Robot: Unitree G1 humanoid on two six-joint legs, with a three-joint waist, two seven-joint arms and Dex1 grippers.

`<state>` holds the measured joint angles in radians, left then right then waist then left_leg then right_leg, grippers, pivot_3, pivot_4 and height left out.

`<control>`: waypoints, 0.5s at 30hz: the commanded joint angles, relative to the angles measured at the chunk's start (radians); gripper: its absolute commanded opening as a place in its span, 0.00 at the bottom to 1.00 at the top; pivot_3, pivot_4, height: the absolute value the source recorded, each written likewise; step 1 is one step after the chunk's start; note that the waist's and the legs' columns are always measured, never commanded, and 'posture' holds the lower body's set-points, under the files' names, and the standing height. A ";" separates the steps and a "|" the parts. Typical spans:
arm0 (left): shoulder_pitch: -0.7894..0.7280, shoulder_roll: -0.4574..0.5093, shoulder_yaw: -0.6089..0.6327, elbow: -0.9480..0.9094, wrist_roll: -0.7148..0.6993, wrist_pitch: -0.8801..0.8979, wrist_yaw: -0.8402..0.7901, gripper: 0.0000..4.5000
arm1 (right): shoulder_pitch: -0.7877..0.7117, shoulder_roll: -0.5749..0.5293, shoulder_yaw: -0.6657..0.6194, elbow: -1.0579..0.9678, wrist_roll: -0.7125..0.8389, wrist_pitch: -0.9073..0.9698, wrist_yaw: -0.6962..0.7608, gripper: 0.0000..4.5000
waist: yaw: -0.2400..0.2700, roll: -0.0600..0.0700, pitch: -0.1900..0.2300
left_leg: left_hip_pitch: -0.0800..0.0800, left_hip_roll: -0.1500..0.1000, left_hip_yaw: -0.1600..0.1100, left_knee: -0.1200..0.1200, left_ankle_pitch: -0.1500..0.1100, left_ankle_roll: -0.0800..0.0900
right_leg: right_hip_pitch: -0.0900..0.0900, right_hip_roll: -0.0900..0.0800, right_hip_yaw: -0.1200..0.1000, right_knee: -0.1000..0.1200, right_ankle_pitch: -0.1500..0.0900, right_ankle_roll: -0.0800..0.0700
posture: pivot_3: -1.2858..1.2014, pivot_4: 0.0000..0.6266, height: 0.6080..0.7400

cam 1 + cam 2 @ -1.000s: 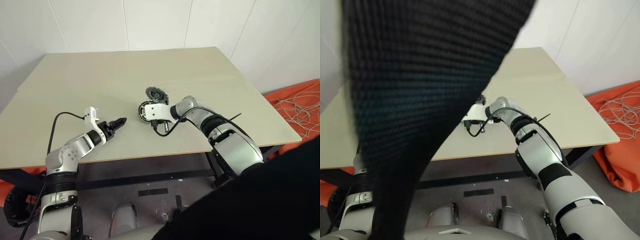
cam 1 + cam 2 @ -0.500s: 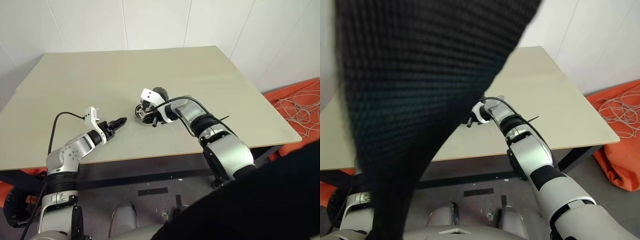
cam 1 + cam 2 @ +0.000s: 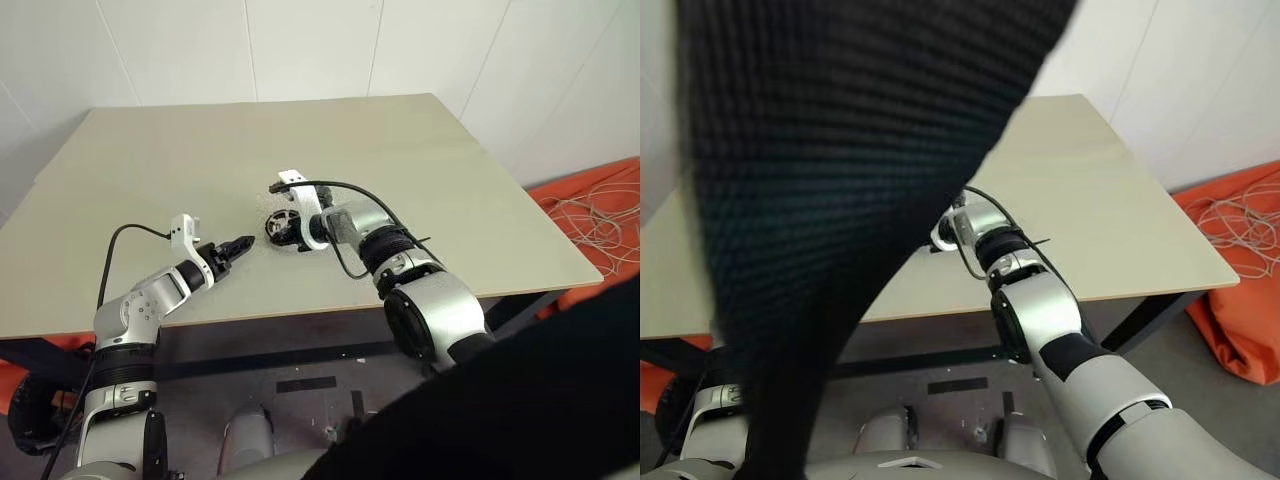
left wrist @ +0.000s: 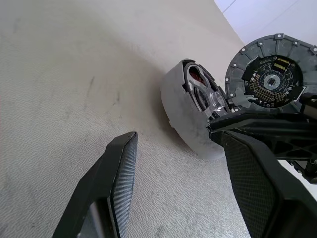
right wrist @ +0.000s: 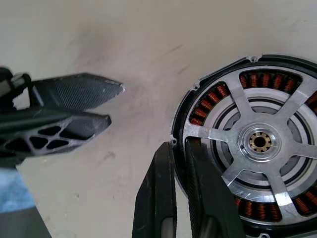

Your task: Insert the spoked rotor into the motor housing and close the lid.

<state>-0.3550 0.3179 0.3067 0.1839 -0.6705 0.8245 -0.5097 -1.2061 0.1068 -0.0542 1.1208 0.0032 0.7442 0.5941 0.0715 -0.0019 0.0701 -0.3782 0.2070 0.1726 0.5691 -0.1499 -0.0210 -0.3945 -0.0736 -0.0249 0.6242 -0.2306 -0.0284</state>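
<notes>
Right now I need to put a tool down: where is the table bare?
Bare: the table's far half and right side. Crowded: centre front, where the left gripper faces the housing held by the right gripper.

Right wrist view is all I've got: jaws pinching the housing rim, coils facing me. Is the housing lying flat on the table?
Observer: Yes. In the left wrist view the motor housing lies flat on the table, with the right gripper clamped on its rim.
Operator: Rotor in yet?
Observer: No. The spoked rotor is outside the housing, just behind it as the left wrist camera sees it.
Operator: Left jaws look shut from here.
Observer: They're open. The left gripper sits short of the housing, with a clear gap between them.
</notes>
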 commanded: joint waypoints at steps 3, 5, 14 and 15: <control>-0.008 0.003 0.003 -0.034 -0.004 -0.017 -0.001 0.64 | -0.013 0.004 -0.073 0.063 0.058 0.042 -0.164 0.00 | 0.006 0.000 0.000 | 0.003 -0.001 0.000 -0.002 0.000 0.000 | 0.002 -0.001 0.000 0.000 -0.004 0.006 | 0.52 0.00 1.00; -0.005 0.002 0.002 -0.035 -0.003 -0.018 -0.001 0.64 | -0.014 0.005 -0.089 0.073 0.071 0.035 -0.206 0.00 | 0.010 0.000 0.000 | 0.005 -0.001 0.000 -0.003 0.000 -0.001 | 0.004 -0.001 0.000 0.000 -0.004 0.007 | 0.52 0.00 1.00; 0.001 -0.006 -0.003 -0.043 -0.004 -0.016 0.002 0.64 | -0.018 -0.004 -0.096 0.092 0.093 -0.024 -0.245 0.17 | 0.025 0.000 0.000 | 0.009 -0.001 -0.001 -0.005 0.001 -0.002 | 0.006 -0.001 0.000 -0.001 -0.004 0.008 | 0.52 0.00 1.00; 0.001 -0.006 -0.003 -0.043 -0.004 -0.017 0.002 0.64 | -0.020 -0.004 -0.091 0.092 0.091 -0.030 -0.241 0.21 | 0.025 0.001 0.000 | 0.008 -0.002 -0.001 -0.005 0.001 -0.002 | 0.006 -0.001 0.000 -0.001 -0.004 0.008 | 0.52 0.00 1.00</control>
<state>-0.3451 0.3094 0.3043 0.1831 -0.6704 0.8246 -0.5074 -1.2329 0.1213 -0.1546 1.1967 0.1027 0.7191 0.3685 0.0963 -0.0013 0.0700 -0.3699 0.2054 0.1713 0.5641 -0.1488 -0.0232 -0.3887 -0.0745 -0.0245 0.6236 -0.2345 -0.0206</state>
